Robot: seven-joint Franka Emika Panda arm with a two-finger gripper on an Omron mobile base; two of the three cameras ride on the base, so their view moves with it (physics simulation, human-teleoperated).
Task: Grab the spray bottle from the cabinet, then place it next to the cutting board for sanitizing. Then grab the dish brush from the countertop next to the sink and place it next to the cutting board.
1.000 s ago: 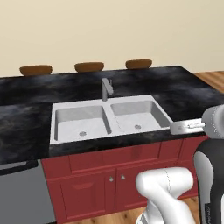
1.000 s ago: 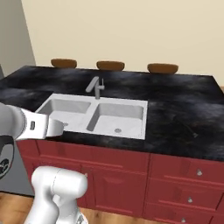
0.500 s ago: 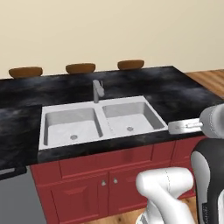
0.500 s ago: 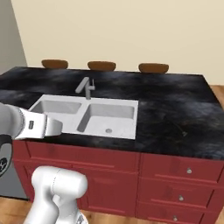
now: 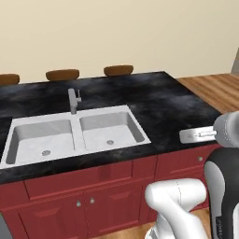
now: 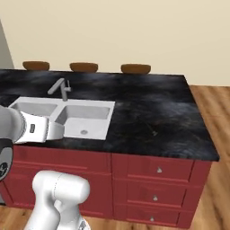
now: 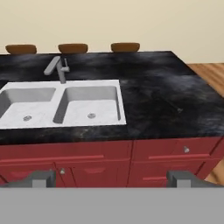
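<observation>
A thin dark streak [image 7: 172, 105], too faint to call the dish brush for certain, lay on the countertop [image 7: 148, 74] at centre right of the hand view, right of the sink [image 7: 61, 103]. The gripper [image 7: 112, 178], low in the frame, stood wide open and empty. Closing in squarely before reaching down looked wisest.

Pale double-basin sink [image 5: 74, 135] with grey faucet [image 5: 73, 100] in the black countertop [image 5: 172, 105], above red cabinet doors [image 5: 84, 205].

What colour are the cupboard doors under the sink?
Dark red, with small silver knobs. The cupboard doors under the sink show best in the left base view.
</observation>
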